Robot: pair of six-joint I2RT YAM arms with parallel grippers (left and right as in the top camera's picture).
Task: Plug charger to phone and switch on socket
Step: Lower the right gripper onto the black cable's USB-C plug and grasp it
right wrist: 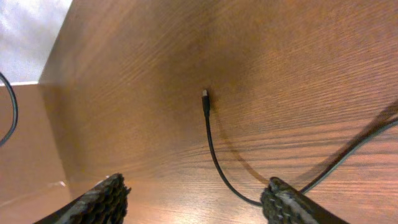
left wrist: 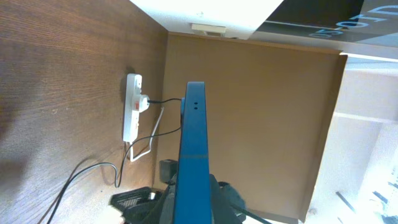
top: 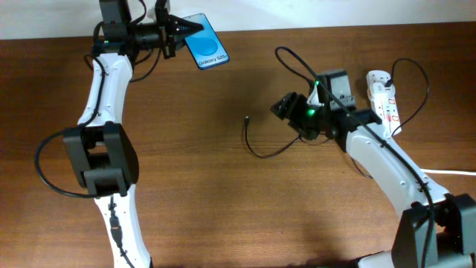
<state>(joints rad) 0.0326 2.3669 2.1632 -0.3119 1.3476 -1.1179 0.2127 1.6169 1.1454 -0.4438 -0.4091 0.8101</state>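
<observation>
Wide bare worktop lies between the two arms. The charger tip sits alone on it with open wood on every side, and the right hand is spread wide just short of it. Over by the socket it's tight: the charger's loops and the right arm crowd that corner.

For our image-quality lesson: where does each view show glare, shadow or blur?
Overhead: even light, sharp. Left wrist: washed-out white at top, the phone edge-on, sharp. Right wrist: the charger casts a soft shadow; the right tool's fingers blurred.
</observation>
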